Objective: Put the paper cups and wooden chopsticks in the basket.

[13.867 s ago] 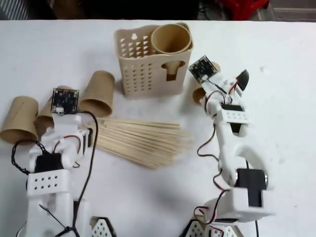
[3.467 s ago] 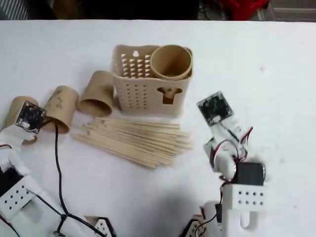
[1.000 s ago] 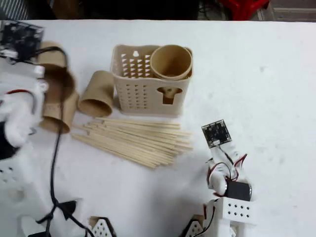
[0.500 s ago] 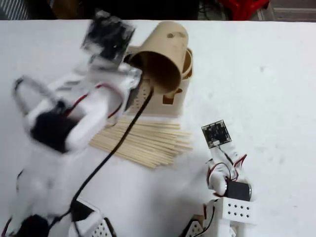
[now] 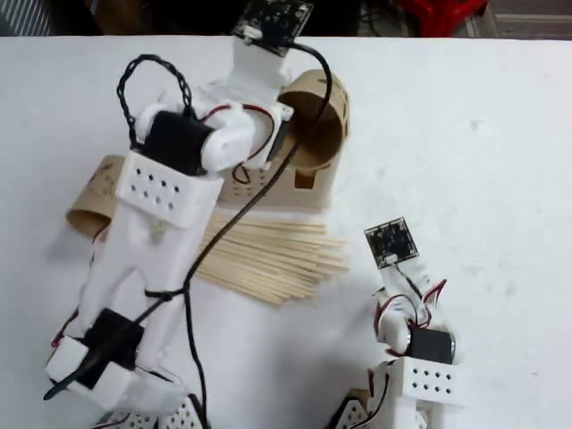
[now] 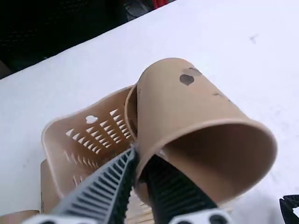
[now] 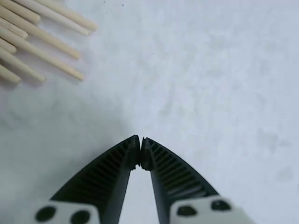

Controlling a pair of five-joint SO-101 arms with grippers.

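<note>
Held paper cup: tipped on its side, mouth toward the lower right of the left wrist view, base end over the open top of the basket. In the high view it sits at upper centre, over the basket's right half.

Left end effector: pinching the held paper cup at its rim. One finger lies inside the mouth and the other outside on the wall, with only the wall's thickness between them.

Basket: upright on the surface, its perforated wall facing the camera. In the high view it is at upper centre and largely covered by the left arm.

Nested cup: only a curved rim shows inside the basket, just behind the held paper cup's base end.

Left arm: stretched from the lower left of the high view up to the top centre, with the wrist over the basket.

Wooden chopsticks: a bundle lying flat at frame centre, just below the basket, its left part hidden under the left arm.

Loose paper cup: on its side at mid left, partly hidden by the left arm.

Right end effector: fingers pressed together and holding nothing. It is over bare surface, near the chopstick ends but apart from them.

Right arm: folded low at the lower right of the high view, well apart from the basket.

Surface: white.
</note>
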